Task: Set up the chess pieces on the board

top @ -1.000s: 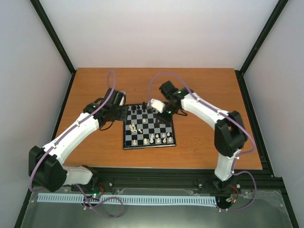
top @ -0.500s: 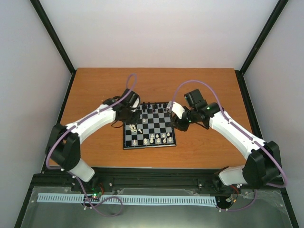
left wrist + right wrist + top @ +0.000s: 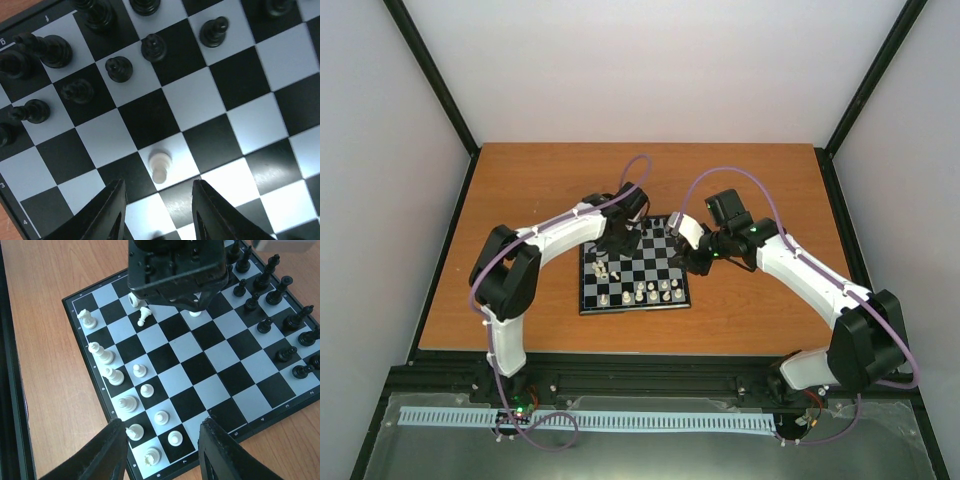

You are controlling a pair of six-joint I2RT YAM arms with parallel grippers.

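We judge the cream pawn on the board, just ahead of the left gripper's spread empty jaws, light, hard and slippery, best pinched mid-body; the right gripper's jaws gape empty too.

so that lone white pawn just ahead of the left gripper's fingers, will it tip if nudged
Probably light and easy to tip: the white pawn is far narrower than the gap between the fingers of the left gripper. The board looks glossy, so the pawn might slide instead. Its rounded head could slip out of a loose pinch.
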